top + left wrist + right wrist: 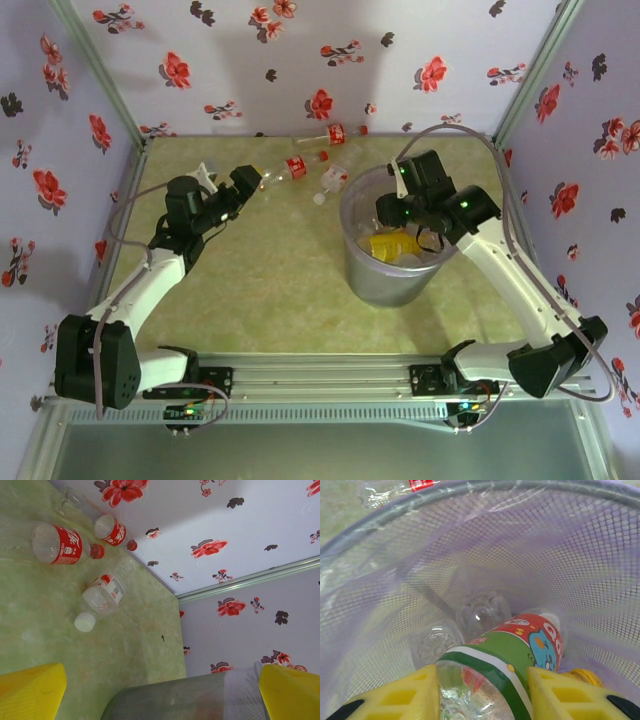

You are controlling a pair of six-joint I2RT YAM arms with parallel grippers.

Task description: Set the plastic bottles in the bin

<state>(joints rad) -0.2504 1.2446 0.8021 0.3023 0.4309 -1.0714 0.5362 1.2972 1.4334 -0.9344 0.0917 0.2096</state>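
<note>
- The clear plastic bottle with a green, white and red cartoon label (pixel 515 650) is clamped between the yellow fingers (pixel 410 692) of the right gripper (pixel 482 690). Its far end reaches ahead of the fingertips, down into the large round grey mesh bin with a translucent purple liner (pixel 530 545).
- Beyond those fingertips, clear crumpled bottles (pixel 480 612) lie on the bin floor. A yellow cap (pixel 585 676) shows just beside the right-hand finger.
- The left gripper (pixel 160 690) is spread wide and holds nothing. The bin stands just ahead of it.
- Further ahead of it, on the green table (pixel 135 650), lie a red-labelled clear bottle (pixel 60 544), a second red-labelled bottle (pixel 112 530) and a white-capped clear bottle (pixel 102 594).
</note>
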